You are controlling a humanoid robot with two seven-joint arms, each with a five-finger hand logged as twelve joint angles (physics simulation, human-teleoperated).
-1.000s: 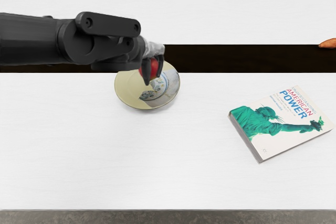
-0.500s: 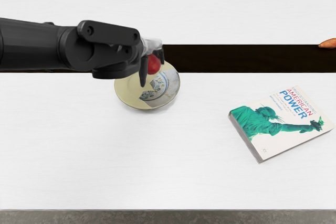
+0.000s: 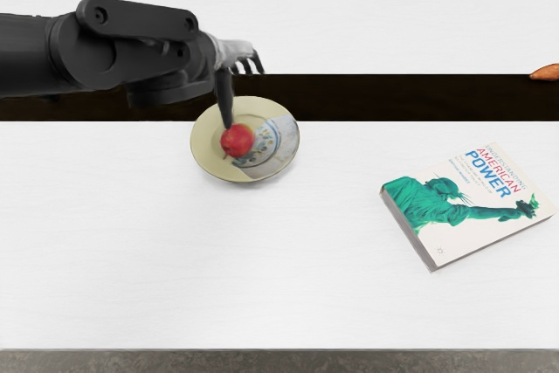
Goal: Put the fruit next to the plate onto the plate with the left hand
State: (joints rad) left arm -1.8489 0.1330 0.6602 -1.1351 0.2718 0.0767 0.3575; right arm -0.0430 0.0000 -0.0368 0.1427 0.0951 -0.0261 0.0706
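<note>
In the frame's upper left, the empty, spread-fingered left hand [image 3: 225, 63] should rise straight, lest its lowest finger nudge the small red fruit [image 3: 236, 140] off the round yellowish plate [image 3: 207, 142].

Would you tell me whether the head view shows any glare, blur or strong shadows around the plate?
Head view: mostly sharp, slight blur on the left hand; flat, even light, hardly any shadow under the apple; the plate carries a glossy reflection beside the fruit.

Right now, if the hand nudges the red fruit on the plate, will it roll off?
Probably rolls easily: the fruit looks round and smooth. The rim of the plate looks shallow and may not stop it. Likely firm, not squashy.
</note>
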